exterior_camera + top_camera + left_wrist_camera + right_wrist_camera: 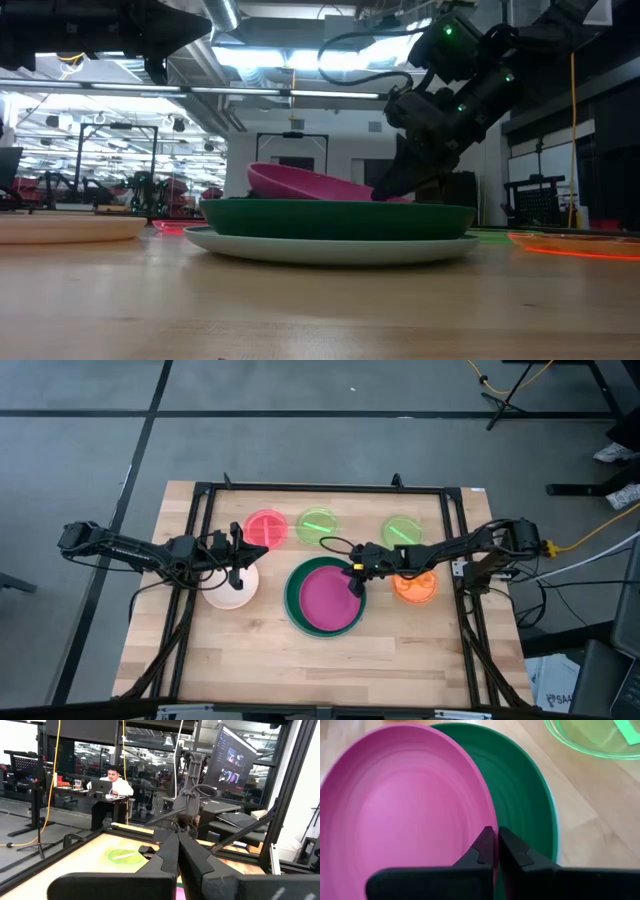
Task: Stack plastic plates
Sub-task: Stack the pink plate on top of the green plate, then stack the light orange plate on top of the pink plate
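Pinching the magenta plate's (330, 598) right rim with right gripper (356, 576) jaws closed, tilting it inside the dark green plate (296, 600) at centre frame. Hovering left gripper (238, 560), jaws closed on nothing, over the cream-pink plate (230, 592). Leaving bare counter (330, 660) along the bottom. Counting two lime plates (319, 525), one red (265, 528), one orange (415, 588).

One magenta plate (329, 600), one dark green plate (296, 603), one cream plate (228, 594), one red (265, 527), one orange (414, 589), two lime (318, 524)
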